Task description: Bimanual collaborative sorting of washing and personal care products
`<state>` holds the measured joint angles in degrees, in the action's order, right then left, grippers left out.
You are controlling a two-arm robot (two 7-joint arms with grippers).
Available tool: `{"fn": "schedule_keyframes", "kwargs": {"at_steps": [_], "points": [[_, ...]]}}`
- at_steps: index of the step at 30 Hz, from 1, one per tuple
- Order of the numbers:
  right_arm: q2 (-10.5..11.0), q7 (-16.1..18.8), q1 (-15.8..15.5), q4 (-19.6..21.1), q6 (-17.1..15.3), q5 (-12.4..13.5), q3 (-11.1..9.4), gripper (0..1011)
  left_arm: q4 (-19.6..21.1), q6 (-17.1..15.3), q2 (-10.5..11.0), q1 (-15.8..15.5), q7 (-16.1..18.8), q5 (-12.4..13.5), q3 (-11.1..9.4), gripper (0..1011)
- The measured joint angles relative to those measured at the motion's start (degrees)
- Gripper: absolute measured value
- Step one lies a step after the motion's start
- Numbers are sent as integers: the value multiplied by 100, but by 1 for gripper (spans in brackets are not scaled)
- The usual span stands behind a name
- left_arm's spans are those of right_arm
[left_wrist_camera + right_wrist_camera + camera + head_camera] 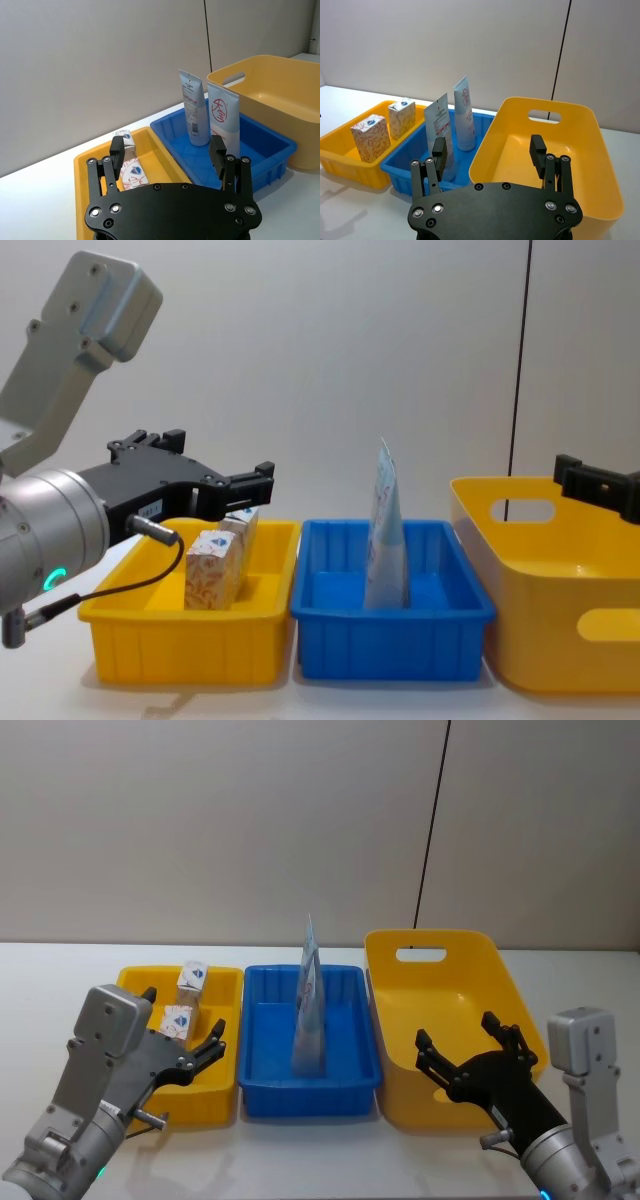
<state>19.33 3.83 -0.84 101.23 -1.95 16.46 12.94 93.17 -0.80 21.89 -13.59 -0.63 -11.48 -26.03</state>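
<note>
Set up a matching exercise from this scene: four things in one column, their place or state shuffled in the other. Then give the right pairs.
Column one
1. floral cartons
2. pale-blue tubes
3. left gripper
4. right gripper

Column two
A. open, at the near side of the large yellow bin
B. standing upright in the blue bin
C. sitting inside the small yellow bin
D. open, above the small yellow bin

Pairs: 1-C, 2-B, 3-D, 4-A
</note>
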Motion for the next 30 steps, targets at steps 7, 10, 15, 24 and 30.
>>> {"fn": "schedule_keyframes", "kwargs": {"at_steps": [7,10,15,24,30], "points": [[0,0,0,0,0,0,0,1000,0,0,0,0,0,0,0,1001],[0,0,0,0,0,0,0,1000,0,0,0,0,0,0,0,1001],[0,0,0,0,0,0,0,1000,0,0,0,0,0,0,0,1002],[0,0,0,0,0,0,0,1000,0,-2,-2,0,0,1,1,1002],[0,0,0,0,0,0,0,1000,0,-141,-74,-40,57,58,-21,1001]]}}
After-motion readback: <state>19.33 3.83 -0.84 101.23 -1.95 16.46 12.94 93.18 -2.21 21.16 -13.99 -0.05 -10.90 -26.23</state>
